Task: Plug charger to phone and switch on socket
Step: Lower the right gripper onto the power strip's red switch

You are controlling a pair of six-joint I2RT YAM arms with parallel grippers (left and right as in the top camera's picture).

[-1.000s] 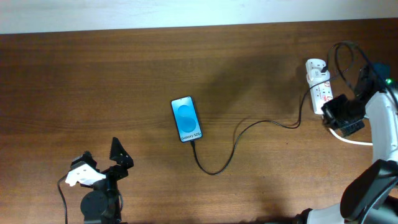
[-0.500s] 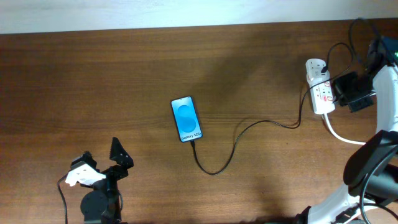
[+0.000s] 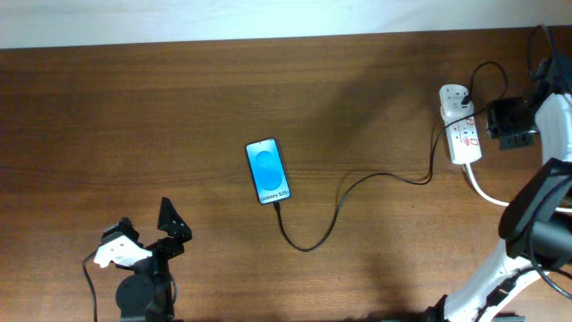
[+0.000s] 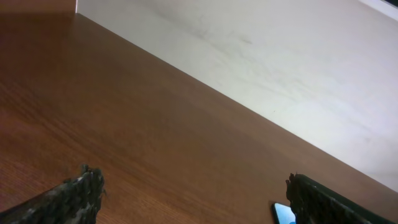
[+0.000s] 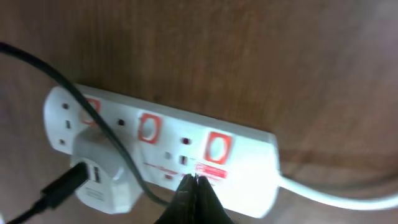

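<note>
Socket (image 5: pixel 249 174) at closed right jaws' tips; left jaws gape empty.

L claw (image 3: pixel 146 234) jaws spread wide, arm tucked back; R claw (image 5: pixel 194 186) tips pressed together, arm stretched fwd.

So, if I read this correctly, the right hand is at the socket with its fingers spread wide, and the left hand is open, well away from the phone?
Not quite: the right hand is shut, its fingertips pressed together at the socket, as the right wrist view shows. The rest holds: the left hand is open, well away from the phone.
</note>
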